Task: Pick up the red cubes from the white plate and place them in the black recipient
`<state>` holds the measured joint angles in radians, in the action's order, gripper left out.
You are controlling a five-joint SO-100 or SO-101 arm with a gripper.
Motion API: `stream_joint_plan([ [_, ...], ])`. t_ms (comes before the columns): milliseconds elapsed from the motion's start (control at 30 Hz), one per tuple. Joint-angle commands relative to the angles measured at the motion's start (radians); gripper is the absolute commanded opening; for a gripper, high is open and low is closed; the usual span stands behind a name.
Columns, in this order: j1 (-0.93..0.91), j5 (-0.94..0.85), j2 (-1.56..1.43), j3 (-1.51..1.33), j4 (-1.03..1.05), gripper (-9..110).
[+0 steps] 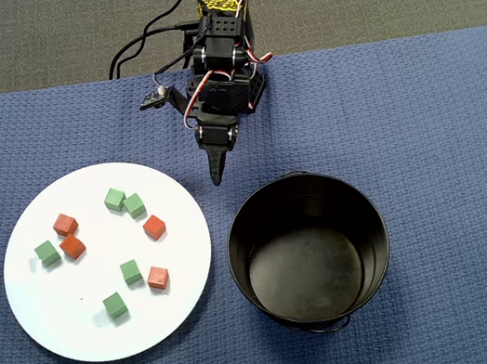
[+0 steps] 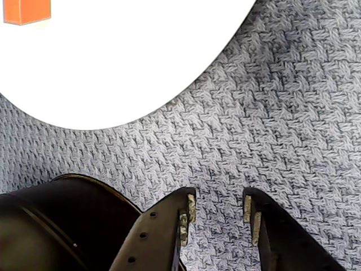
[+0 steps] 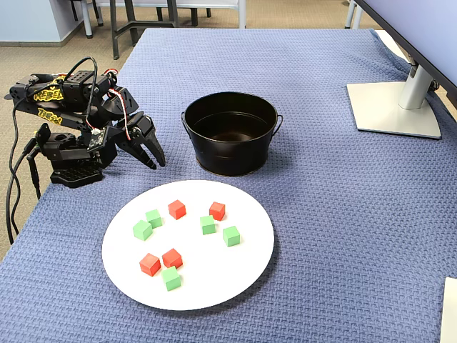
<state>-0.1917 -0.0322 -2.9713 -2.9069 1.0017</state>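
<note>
Four red cubes lie on the white plate (image 1: 59, 313): two at its left (image 1: 65, 224) (image 1: 73, 247) and two at its right (image 1: 154, 227) (image 1: 157, 277), mixed with several green cubes (image 1: 114, 199). The black pot (image 1: 237, 249) stands empty just right of the plate. My gripper (image 1: 217, 175) hangs over the blue cloth behind the gap between plate and pot. It is open and empty. The wrist view shows its jaws apart (image 2: 219, 209) over bare cloth, with the pot (image 2: 45, 226) at lower left, the plate (image 2: 113, 56) above and one red cube (image 2: 26, 11) at the top left. In the fixed view the gripper (image 3: 153, 156) is left of the pot (image 3: 228, 156), behind the plate (image 3: 214, 275).
A blue woven cloth (image 1: 438, 110) covers the table. The arm's base (image 3: 68, 168) sits at the table's left edge in the fixed view, with cables (image 3: 14, 179) hanging off it. A monitor stand (image 3: 393, 107) is at the far right.
</note>
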Motion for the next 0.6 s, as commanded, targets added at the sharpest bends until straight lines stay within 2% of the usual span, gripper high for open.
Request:
stream_joint_plan([
  [0,-0.158,0.155,0.281,0.21,-0.118,9],
  [400,-0.153,0.21,0.249,0.19,-0.115,7],
  [567,-0.175,0.158,0.385,0.37,-0.026,10],
])
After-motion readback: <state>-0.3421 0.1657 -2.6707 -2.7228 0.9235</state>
